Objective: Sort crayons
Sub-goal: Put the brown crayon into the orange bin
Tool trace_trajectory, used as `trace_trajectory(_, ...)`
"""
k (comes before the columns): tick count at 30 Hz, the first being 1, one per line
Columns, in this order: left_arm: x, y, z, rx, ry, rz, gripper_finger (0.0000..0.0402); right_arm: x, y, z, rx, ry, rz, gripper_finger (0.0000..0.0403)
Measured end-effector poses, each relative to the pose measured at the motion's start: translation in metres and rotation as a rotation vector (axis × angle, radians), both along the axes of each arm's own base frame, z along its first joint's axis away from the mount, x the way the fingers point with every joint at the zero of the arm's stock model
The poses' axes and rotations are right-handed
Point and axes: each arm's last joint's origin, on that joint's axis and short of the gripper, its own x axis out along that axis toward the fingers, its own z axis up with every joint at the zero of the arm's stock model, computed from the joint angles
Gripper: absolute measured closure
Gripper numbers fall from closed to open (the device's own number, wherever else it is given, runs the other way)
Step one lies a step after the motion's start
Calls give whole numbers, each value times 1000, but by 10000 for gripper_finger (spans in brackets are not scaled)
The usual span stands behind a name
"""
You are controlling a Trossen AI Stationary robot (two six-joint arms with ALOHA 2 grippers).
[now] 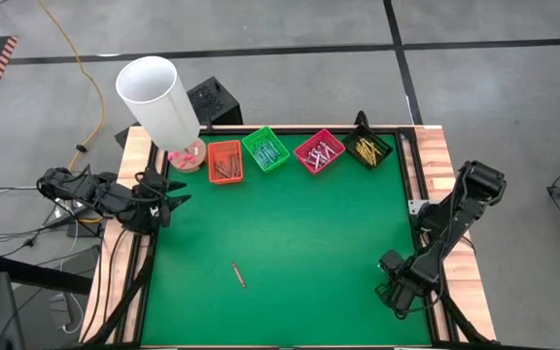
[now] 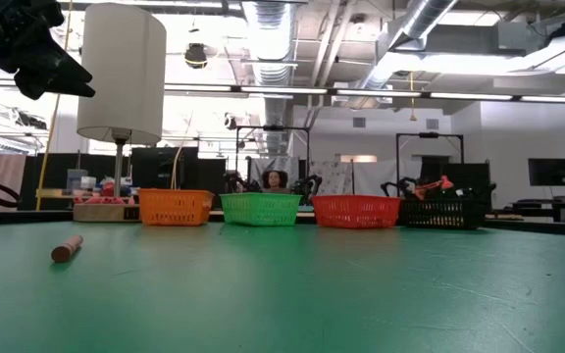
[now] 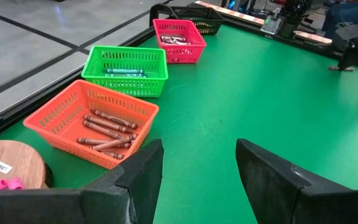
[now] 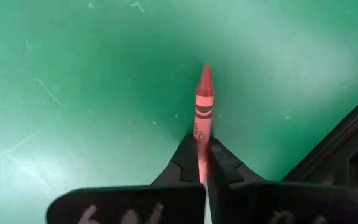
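Note:
My right gripper (image 1: pixel 397 295) is over the green mat near the table's right near corner, shut on a red-orange crayon (image 4: pixel 202 102). My left gripper (image 1: pixel 177 199) is open and empty above the mat's left edge, in front of the orange tray (image 3: pixel 92 121), which holds brown-red crayons (image 3: pixel 107 129). One brownish crayon (image 1: pixel 238 274) lies flat on the mat toward the near left; it also shows in the low view (image 2: pixel 67 248). The green tray (image 1: pixel 266 149), pink tray (image 1: pixel 319 151) and black tray (image 1: pixel 367 148) stand in a row along the far edge, each holding crayons. My right gripper pinches the crayon's blunt end (image 4: pixel 199 142) between its two fingertips (image 4: pixel 185 158). The crayon runs on from the fingers, its pointed tip (image 4: pixel 206 70) sticking out beyond them toward the mat. I cannot tell whether the tip touches the mat.
A lamp with a white shade (image 1: pixel 158 95) stands on a round wooden base (image 1: pixel 189 155) at the far left corner, next to the orange tray. A black raised rim (image 4: pixel 347 143) borders the mat close to my right gripper. The mat's middle (image 1: pixel 299 233) is bare.

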Motion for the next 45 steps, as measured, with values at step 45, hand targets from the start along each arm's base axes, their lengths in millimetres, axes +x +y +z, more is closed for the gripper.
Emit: trace_trajectory(45, 0, 0, 0, 0, 0, 0, 210, 265, -213, 76, -404, -1003, 204, 403)
